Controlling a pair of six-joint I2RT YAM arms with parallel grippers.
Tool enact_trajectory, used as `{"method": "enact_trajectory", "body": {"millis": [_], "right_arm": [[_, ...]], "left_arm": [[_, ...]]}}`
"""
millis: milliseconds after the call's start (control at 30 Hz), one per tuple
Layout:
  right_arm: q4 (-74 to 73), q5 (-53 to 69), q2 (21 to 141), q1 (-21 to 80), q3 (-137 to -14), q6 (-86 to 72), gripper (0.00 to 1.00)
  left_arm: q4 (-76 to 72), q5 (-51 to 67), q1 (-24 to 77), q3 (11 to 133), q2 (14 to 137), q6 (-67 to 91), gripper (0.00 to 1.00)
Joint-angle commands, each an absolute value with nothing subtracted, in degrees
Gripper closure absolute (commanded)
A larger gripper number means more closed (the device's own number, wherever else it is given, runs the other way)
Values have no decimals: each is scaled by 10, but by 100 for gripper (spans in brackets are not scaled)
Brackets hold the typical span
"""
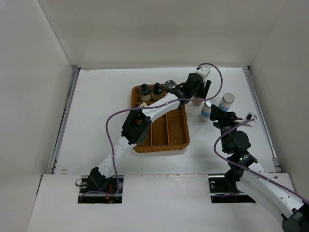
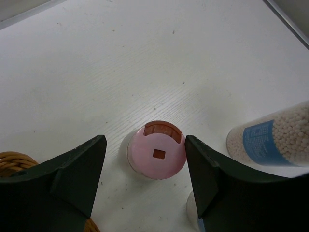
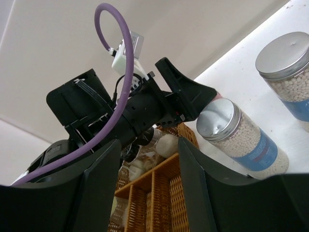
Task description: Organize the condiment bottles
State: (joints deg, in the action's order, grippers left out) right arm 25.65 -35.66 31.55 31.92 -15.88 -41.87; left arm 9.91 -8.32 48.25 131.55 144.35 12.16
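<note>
At frame bottom the right gripper (image 3: pixel 148 145) is being held apart, empty. Farther, right of centre, the pink-capped bottle (image 2: pixel 157 155) is being straddled by the left gripper (image 2: pixel 145 145), fingers parted; probably light, rigid, slick, best clamped below its cap.

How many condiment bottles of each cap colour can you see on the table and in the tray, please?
Dark or grey-capped bottles: 3
Cream yellow-capped bottle: 1
Pink-capped bottle: 1
Silver-capped bottles with blue bands: 2
Total: 7
</note>
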Motion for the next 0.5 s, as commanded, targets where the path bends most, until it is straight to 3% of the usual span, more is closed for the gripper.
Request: {"method": "enact_trajectory", "body": {"millis": [0, 467], "right_arm": [[291, -338, 323, 316, -156, -422, 42], [294, -331, 328, 316, -157, -422, 41]], "left_arm": [[83, -77, 497, 1303, 1414, 112, 35], [61, -83, 494, 1290, 1407, 120, 35]]}}
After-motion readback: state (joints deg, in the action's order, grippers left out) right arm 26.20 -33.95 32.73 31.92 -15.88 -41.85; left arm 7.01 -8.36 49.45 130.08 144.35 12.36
